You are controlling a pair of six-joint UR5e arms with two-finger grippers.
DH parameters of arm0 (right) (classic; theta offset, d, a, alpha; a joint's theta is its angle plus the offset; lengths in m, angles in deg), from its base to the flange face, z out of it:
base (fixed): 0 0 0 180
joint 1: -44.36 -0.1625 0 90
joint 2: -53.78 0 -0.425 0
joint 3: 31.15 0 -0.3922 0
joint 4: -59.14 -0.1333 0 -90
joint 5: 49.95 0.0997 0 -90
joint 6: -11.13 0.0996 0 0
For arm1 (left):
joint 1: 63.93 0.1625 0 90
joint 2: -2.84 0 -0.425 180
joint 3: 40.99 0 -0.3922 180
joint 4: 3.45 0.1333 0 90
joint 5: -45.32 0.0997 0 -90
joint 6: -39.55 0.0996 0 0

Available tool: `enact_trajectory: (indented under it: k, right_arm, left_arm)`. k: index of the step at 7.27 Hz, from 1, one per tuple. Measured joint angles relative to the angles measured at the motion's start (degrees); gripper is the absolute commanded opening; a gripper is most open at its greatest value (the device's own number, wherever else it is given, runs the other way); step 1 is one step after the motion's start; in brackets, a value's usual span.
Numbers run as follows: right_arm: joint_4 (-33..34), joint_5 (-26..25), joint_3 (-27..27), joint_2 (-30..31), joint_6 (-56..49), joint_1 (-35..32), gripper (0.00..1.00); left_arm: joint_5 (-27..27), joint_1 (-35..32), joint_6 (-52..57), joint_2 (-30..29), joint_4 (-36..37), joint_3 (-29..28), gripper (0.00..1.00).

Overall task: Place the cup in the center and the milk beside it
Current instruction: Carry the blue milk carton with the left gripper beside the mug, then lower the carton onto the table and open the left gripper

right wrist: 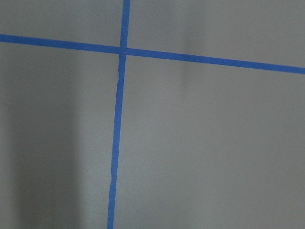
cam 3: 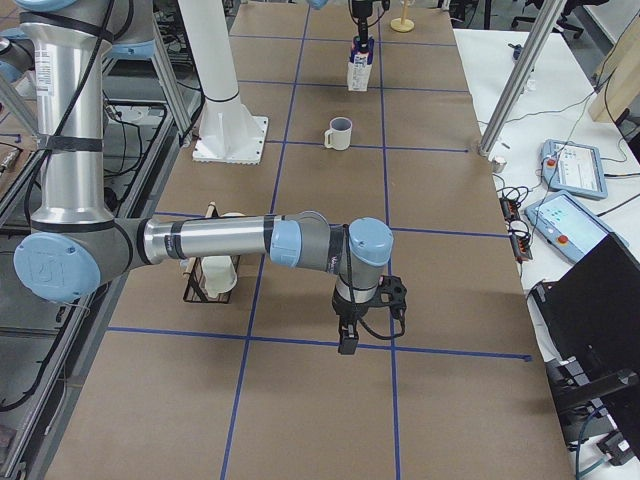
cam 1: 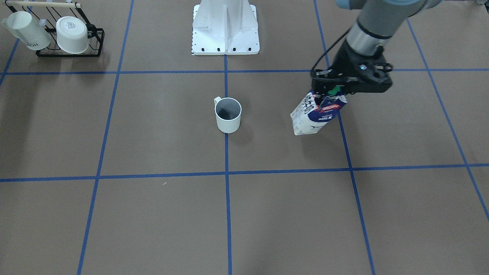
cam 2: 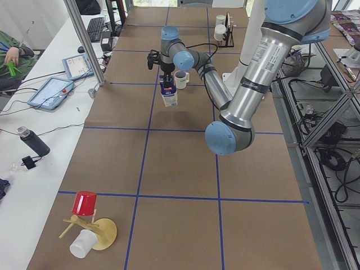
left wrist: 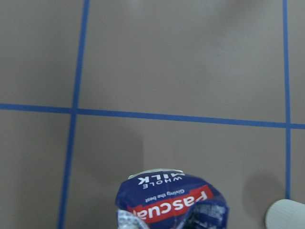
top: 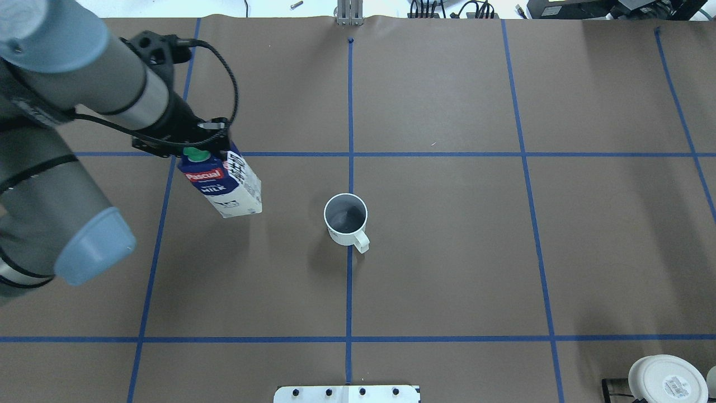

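On the brown counter (top: 447,252), a plain white mug (top: 345,219) stands upright on the blue tape centre line (top: 349,291). Well apart, toward the robot's left, the left claw (top: 202,150) is clamped on the top of a tall blue-and-white carton (top: 226,187) with a green cap, a red "Pascual" band and "WHOLE MILK" lettering. Whether the right claw (cam 3: 348,338) is open cannot be told.

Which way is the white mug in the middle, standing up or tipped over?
Standing up. The cup sits on its base, its open mouth faces up, and its handle sticks out sideways.
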Motion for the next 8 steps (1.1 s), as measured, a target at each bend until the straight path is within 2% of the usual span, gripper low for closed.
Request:
enact_trajectory:
  k: [2,5,6,7,8]
  right_arm:
    - [0.0,0.1,0.2,0.0,0.0,0.0,1.00]
    - [0.0,0.2,0.2,0.0,0.0,0.0,1.00]
    - [0.0,0.2,0.2,0.0,0.0,0.0,1.00]
    - [0.0,0.2,0.3,0.0,0.0,0.0,1.00]
    - [0.0,0.2,0.3,0.0,0.0,0.0,1.00]
  left_arm:
    - [5.4,6.2,-4.0,-5.6,1.7,-4.0,0.00]
    - [8.6,9.3,-5.0,-7.4,1.6,-6.4,0.00]
    - [8.7,9.5,-5.0,-7.6,1.5,-6.6,0.62]
    - [8.8,9.8,-4.9,-7.4,0.9,-6.8,1.00]
    - [9.1,9.9,-4.7,-7.2,-0.3,-6.8,0.99]
